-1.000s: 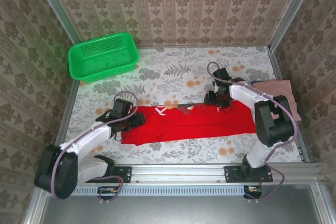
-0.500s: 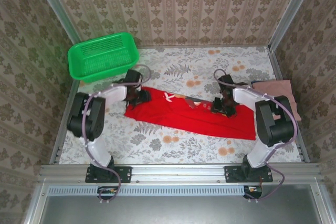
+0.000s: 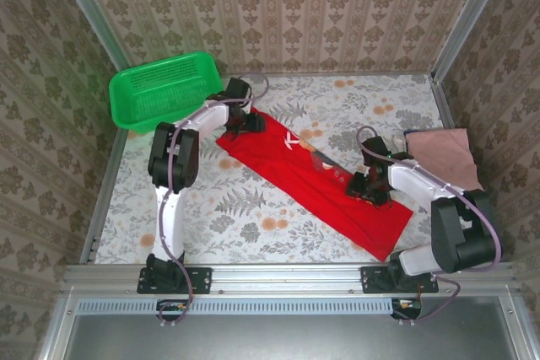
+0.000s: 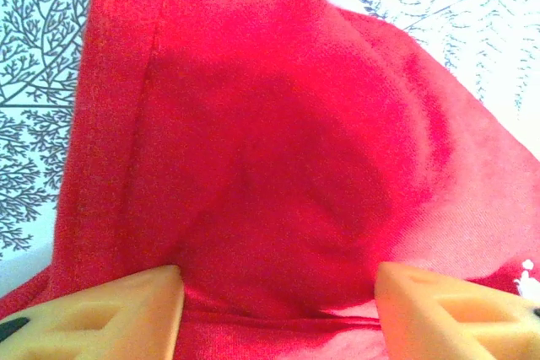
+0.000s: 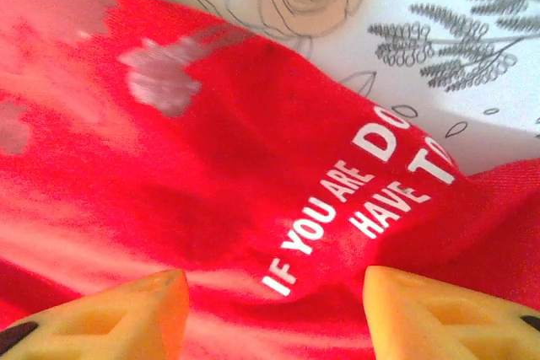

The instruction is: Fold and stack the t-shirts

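Observation:
The red t-shirt (image 3: 325, 191) lies folded into a long band, running diagonally from beside the basket down to the near right. Its print (image 3: 293, 142) shows near the upper end. My left gripper (image 3: 242, 120) sits over the band's far-left end; its fingers stand apart with red cloth (image 4: 270, 166) rising between them. My right gripper (image 3: 369, 185) rests on the band's lower right part, jaws apart over the white lettering (image 5: 354, 200). The pink t-shirt (image 3: 440, 154) lies loosely folded at the right edge, apart from both grippers.
A green mesh basket (image 3: 164, 88) stands at the back left, just beyond the left gripper. Metal rails frame the floral-covered table (image 3: 253, 217) on the left, right and front. Patterned walls close in the back and sides.
The red band swung from lying crosswise near the front to a diagonal. The left gripper travelled back toward the basket with its end; the right gripper shifted nearer and rightward. Only the right jaws widened slightly.

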